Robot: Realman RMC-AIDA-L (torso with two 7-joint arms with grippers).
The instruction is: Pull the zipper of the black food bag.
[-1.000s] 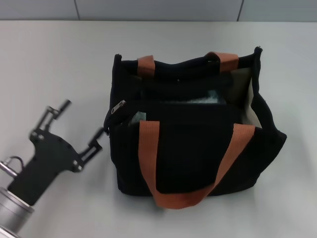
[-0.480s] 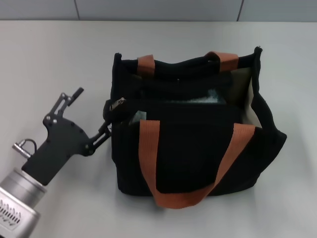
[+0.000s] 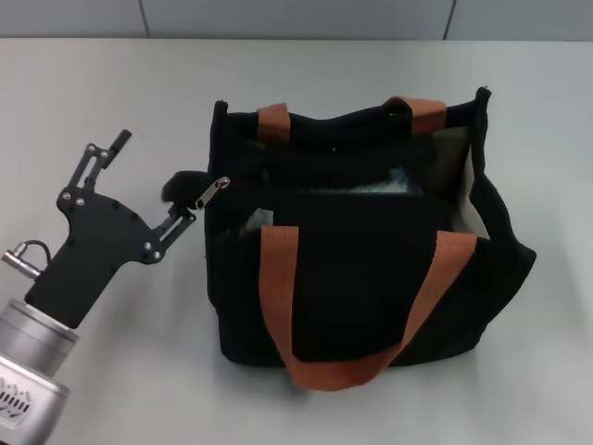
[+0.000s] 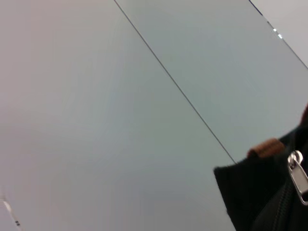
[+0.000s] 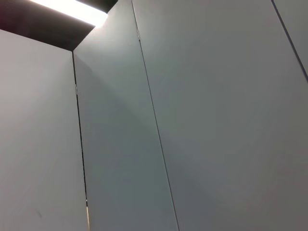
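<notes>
The black food bag (image 3: 371,278) stands in the middle of the table in the head view, with two orange-brown handles (image 3: 278,278) and its top partly open onto a beige lining. The zipper (image 3: 212,193), a small silver pull tab, sits at the bag's upper left corner, beside a black fabric end (image 3: 178,185) that sticks out to the left. My left gripper (image 3: 153,178) is open just left of the bag; its nearer finger (image 3: 183,219) lies close under the pull tab. The left wrist view shows the pull tab (image 4: 298,177) and the bag's corner (image 4: 255,192). The right gripper is out of view.
The bag rests on a pale grey table (image 3: 111,102) with a grey panelled wall (image 3: 296,17) behind. The right wrist view shows only wall panels (image 5: 216,120) and a ceiling light.
My left gripper has moved toward the bag's upper left corner and farther from me. The bag's black zipper end now sticks out to the left, and the pull tab has tilted up.
</notes>
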